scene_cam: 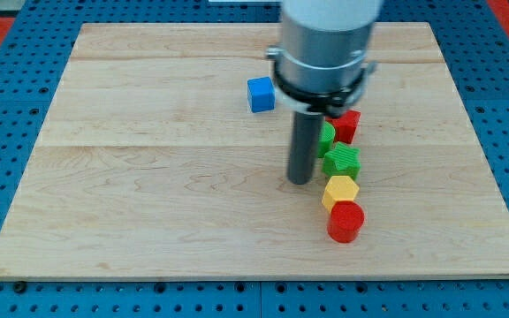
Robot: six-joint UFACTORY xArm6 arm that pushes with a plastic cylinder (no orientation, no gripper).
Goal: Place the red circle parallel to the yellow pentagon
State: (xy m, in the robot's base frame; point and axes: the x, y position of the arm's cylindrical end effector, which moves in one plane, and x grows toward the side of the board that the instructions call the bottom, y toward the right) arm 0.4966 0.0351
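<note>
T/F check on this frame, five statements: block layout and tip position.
1. The red circle touches the yellow pentagon. True, it sits right at the pentagon's lower edge.
2. The blue cube is part of the column of blocks. False: it stands alone, toward the view's upper left of the column.
3. My tip is to the view's left of the column. True, beside the green star.
4. My tip is pressing on the red circle. False: the two are clearly apart, the circle lower and to the view's right.
5. The column's top block is yellow. False: it is a red block, its shape partly hidden.
</note>
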